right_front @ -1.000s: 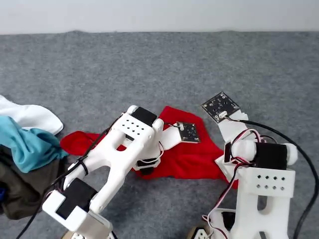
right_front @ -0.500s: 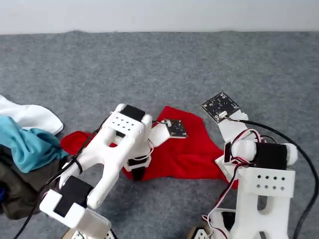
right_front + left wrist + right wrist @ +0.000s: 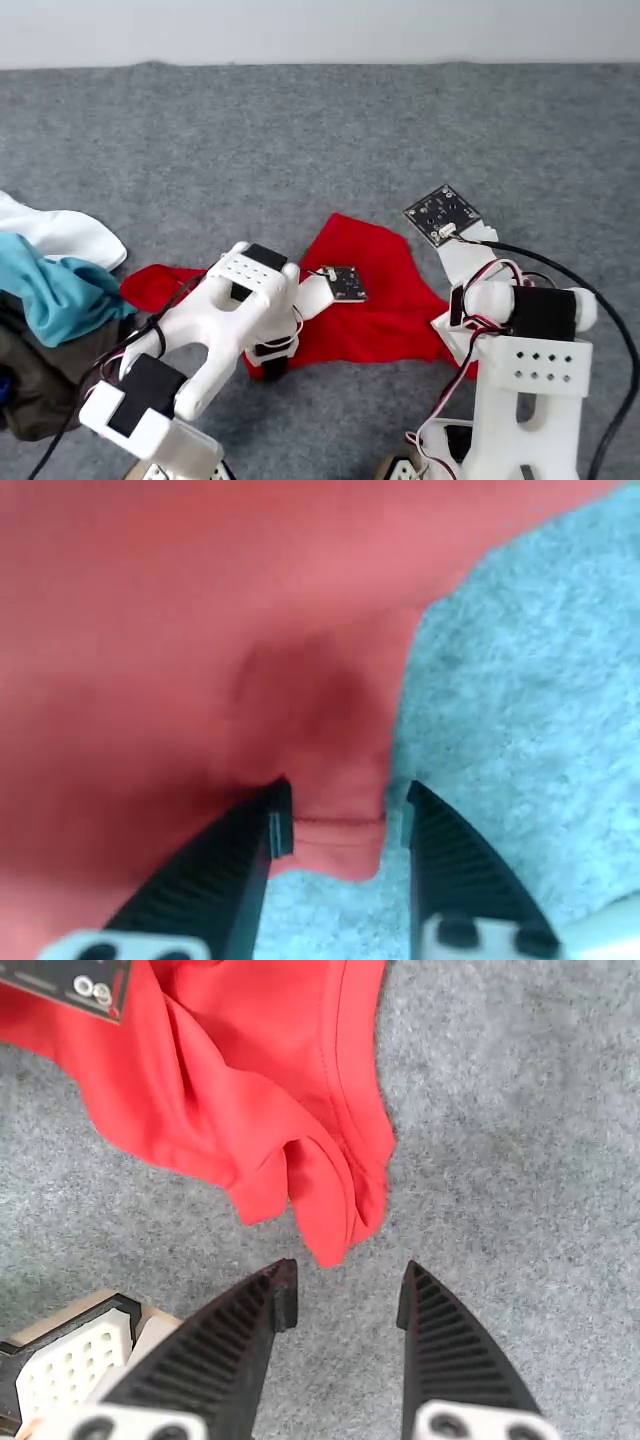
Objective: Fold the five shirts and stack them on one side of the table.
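A red shirt (image 3: 375, 295) lies crumpled on the grey table cover, in the middle near the front. My left gripper (image 3: 340, 815) is at the shirt's front left corner, open around a bunched fold of its hem (image 3: 335, 835). From above that gripper (image 3: 268, 362) shows under the white left arm. My right gripper (image 3: 345, 1295) hangs open above bare cover, just short of the folded right corner of the red shirt (image 3: 325, 1225), with nothing between its fingers. More shirts sit in a heap at the left edge: white (image 3: 60, 230), teal (image 3: 55, 290) and dark olive (image 3: 50, 390).
The grey cover (image 3: 330, 140) spreads bare across the back and right of the table. The right arm's white body (image 3: 525, 370) stands at the front right. The white base of the other arm (image 3: 65, 1365) shows in the right wrist view.
The left arm has drawn back toward the table's front left, coming down open at the red shirt's front left corner. The right arm has kept still.
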